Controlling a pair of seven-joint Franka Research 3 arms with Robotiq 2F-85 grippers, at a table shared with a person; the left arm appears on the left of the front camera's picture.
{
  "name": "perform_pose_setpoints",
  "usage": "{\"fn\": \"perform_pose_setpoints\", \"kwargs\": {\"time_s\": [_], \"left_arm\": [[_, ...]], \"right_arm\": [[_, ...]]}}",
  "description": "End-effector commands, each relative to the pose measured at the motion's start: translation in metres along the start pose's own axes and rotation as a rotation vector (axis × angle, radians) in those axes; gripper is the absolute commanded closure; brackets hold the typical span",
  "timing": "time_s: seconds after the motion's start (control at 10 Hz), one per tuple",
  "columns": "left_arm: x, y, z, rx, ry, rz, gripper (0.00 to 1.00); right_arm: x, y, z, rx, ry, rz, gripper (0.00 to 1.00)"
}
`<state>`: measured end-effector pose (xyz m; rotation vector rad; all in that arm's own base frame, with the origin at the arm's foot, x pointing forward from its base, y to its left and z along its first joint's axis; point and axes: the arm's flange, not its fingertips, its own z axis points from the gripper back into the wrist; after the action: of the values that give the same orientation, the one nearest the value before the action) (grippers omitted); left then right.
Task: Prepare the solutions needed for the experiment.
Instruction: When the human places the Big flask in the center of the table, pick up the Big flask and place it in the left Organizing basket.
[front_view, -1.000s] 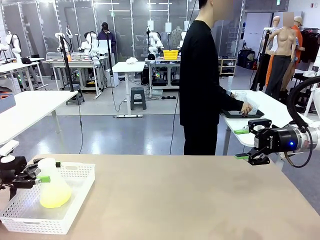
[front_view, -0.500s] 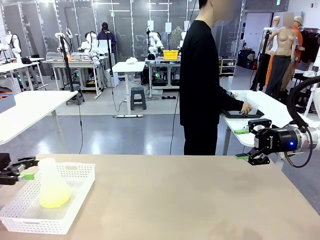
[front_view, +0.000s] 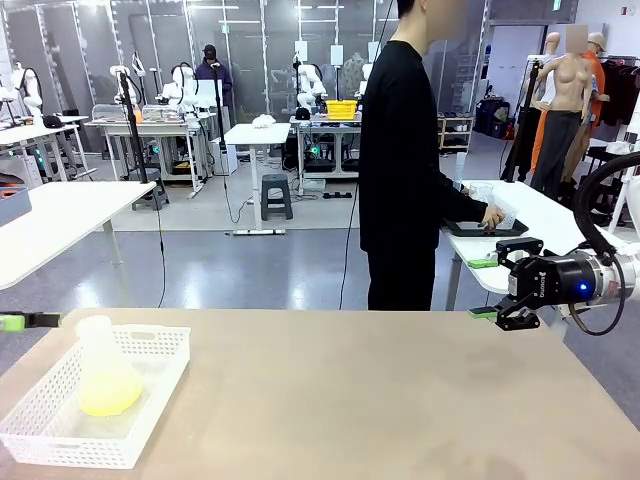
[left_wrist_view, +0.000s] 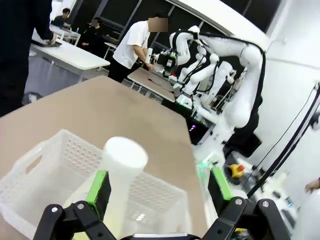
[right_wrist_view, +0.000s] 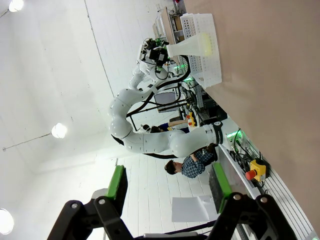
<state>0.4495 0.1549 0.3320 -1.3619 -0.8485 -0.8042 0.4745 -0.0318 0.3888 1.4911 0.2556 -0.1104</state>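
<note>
A frosted white conical flask stands upright in a white perforated basket at the table's left. The solutions show as a little pale yellow-green liquid in the flask's bottom. My left gripper is open at the picture's left edge, clear of the flask. In the left wrist view the flask neck rises ahead of the open left gripper, close to one green pad. My right gripper hangs open and empty over the table's far right edge. The right wrist view has the right gripper open, with the flask far off.
A person in black stands beyond the far edge, turned to a side table, one hand at a black tray. The tan table stretches bare from the basket to the right gripper.
My left gripper, which stood around the flask's neck a second ago, has drawn back to the left, almost out of the front view. The flask stays in the basket. The right arm has not moved.
</note>
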Motion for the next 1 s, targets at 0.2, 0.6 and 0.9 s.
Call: {"fn": "perform_pose_setpoints", "kwargs": {"time_s": [0.2,0.6,0.9], "left_arm": [[0.0,0.0,0.0,0.0,0.0,0.0,0.0],[0.024,-0.037,-0.018,0.036,-0.137,0.308,0.0],[0.037,-0.078,-0.027,-0.041,-0.055,0.59,0.0]], "right_arm": [[-0.002,0.002,-0.001,-0.002,-0.004,0.004,0.17],[-0.002,0.002,-0.001,-0.002,-0.004,0.004,0.17],[-0.002,0.002,-0.001,-0.002,-0.004,0.004,0.17]]}}
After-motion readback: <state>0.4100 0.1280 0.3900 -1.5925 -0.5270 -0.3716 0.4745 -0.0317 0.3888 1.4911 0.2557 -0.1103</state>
